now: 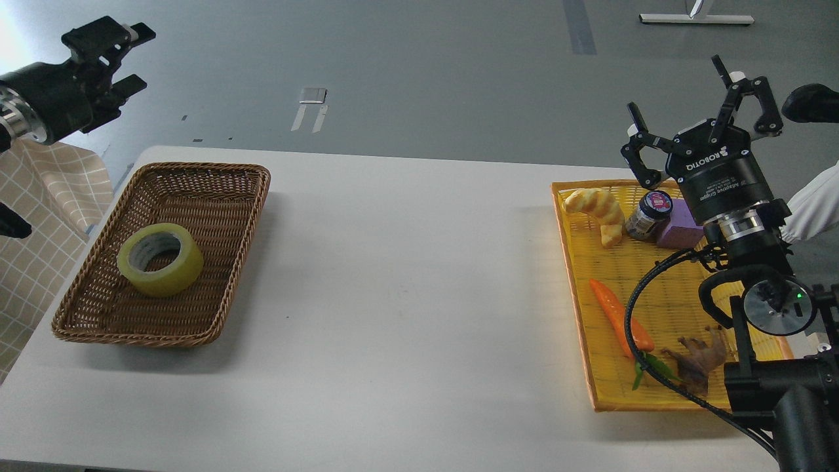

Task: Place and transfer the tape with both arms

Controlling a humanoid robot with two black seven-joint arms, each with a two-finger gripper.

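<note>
Below the open, empty left gripper (121, 62), the tape (160, 259) lies in the wicker basket (229, 216).

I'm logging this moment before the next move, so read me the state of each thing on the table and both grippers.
tape: lying flat in the basket, not held
basket: on the table at left, holds only the tape
tray: on the table at right, loaded
carrot: lying in the tray
jar: upright in the tray, lid on
left gripper: open, empty, raised
right gripper: open, empty, above the tray
</note>
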